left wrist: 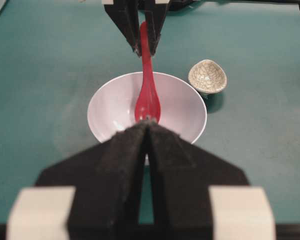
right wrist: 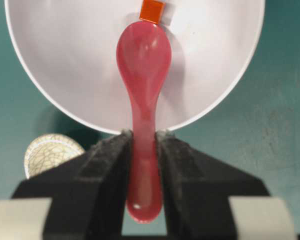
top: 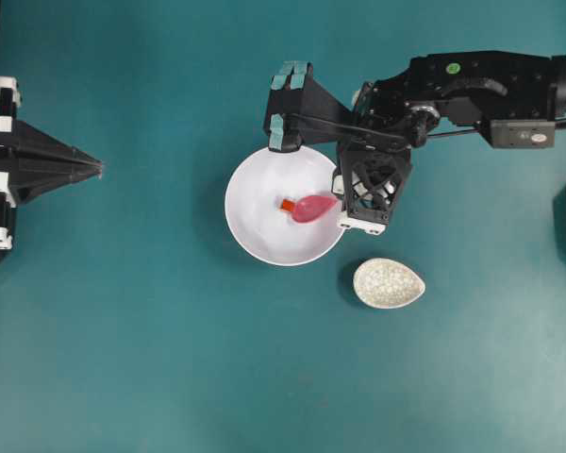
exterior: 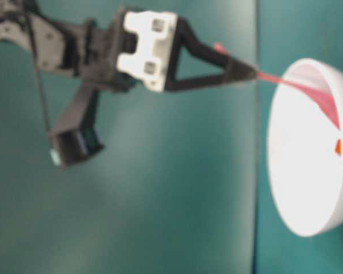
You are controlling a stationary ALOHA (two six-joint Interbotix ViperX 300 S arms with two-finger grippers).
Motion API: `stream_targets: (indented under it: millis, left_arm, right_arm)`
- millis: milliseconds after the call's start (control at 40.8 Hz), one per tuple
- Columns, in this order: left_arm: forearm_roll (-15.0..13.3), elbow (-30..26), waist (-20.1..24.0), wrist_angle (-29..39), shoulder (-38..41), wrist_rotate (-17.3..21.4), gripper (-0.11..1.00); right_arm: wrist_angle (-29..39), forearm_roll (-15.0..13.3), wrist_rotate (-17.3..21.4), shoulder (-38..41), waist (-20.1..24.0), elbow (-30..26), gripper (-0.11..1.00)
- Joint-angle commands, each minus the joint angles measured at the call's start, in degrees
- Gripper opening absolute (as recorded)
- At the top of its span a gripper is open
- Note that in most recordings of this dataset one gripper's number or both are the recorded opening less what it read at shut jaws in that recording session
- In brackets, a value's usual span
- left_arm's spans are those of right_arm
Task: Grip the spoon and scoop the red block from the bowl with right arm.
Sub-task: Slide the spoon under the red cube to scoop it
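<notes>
Overhead view: the right gripper (top: 342,209) reaches from the right edge to the near rim of the white bowl (top: 255,236). Its jaws pinch the handle of the pink-red spoon (top: 313,209), whose scoop stretches away from the fingertips toward the bowl's middle. The red block (top: 287,204) lies just past the scoop's tip, inside the bowl. A small speckled oval dish (top: 389,283) sits beside the gripper, outside the bowl. The left gripper (top: 98,169) rests well apart at the left edge, its fingers drawn together to a point.

Table-level view: the right gripper (exterior: 248,71) holds the spoon (exterior: 308,91) at its very tip; the spoon slants into the bowl (exterior: 297,171), and the block (exterior: 338,147) lies beyond the scoop.

Left wrist view: the left gripper (left wrist: 148,122) has its pads pressed together on nothing. Ahead of it stands the bowl (left wrist: 105,107) with the spoon (left wrist: 147,95) in it, gripped from the far side by the right gripper (left wrist: 144,50); the speckled dish (left wrist: 207,76) stands beside the bowl.

Right wrist view: both pads of the right gripper (right wrist: 143,137) squeeze the spoon handle (right wrist: 144,100), part-open around it. The scoop lies ahead over the bowl (right wrist: 65,75), and the block (right wrist: 152,10) touches the scoop's far tip. The speckled dish (right wrist: 50,152) sits beside one finger.
</notes>
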Motion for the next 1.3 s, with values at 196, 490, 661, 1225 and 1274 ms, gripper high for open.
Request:
stream_targets:
  millis: [196, 490, 661, 1225, 1274]
  left_arm:
    - [0.0, -1.0, 0.1, -0.3, 0.3, 0.0, 0.00]
    - [0.0, -1.0, 0.2, -0.2, 0.3, -0.1, 0.00]
    - [0.0, -1.0, 0.1, -0.3, 0.2, -0.1, 0.00]
    - [0.0, -1.0, 0.2, -0.3, 0.3, 0.0, 0.00]
    - [0.0, -1.0, 0.2, -0.3, 0.3, -0.1, 0.00]
  right_arm:
    - [-2.8, -0.5, 0.2, -0.1, 0.0, -1.6, 0.25]
    - [-6.2, -0.5, 0.2, 0.4, 0.0, -1.6, 0.25]
    - [-7.8, -0.5, 0.2, 0.4, 0.0, -1.5, 0.25]
    - [-13.2, -0.5, 0.3, 0.4, 0.0, -0.2, 0.25]
    - [-13.6, -0.5, 0.4, 0.4, 0.0, 0.0, 0.25]
